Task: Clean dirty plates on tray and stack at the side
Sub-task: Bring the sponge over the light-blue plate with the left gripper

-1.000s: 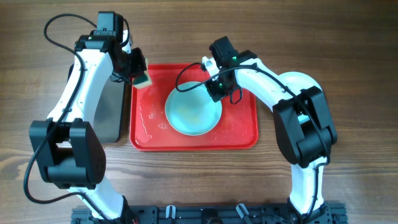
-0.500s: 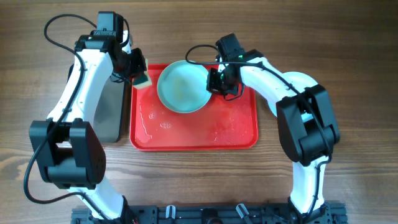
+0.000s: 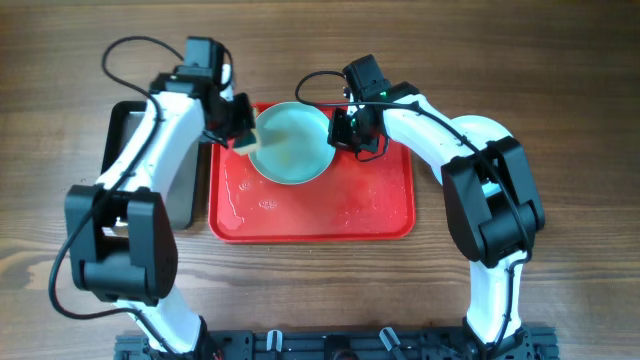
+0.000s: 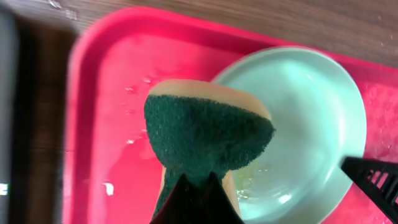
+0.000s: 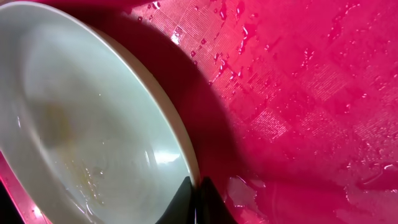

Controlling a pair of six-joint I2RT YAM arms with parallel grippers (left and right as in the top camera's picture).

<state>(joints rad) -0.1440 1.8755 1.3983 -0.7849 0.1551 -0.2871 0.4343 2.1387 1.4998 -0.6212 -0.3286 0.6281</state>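
Observation:
One pale turquoise plate (image 3: 292,143) is tilted above the back of the red tray (image 3: 380,215), yellowish residue on its inside. My right gripper (image 3: 340,132) is shut on the plate's right rim (image 5: 180,146); the wet tray (image 5: 298,93) lies below. My left gripper (image 3: 243,132) is shut on a sponge (image 4: 205,134) with a dark green scouring face and a tan body. The sponge (image 3: 246,142) sits at the plate's left edge, and in the left wrist view it overlaps the plate (image 4: 305,118). Another pale plate shows at the right, partly under my right arm.
A dark metal tray (image 3: 183,195) lies left of the red tray, partly under my left arm. Water drops and smears cover the red tray's floor (image 3: 262,200). Wooden table (image 3: 560,80) surrounds both trays.
My right gripper lifted the plate and carried it left and back over the tray. My left gripper then swung right with the sponge, from the tray's back-left corner to the plate's left edge.

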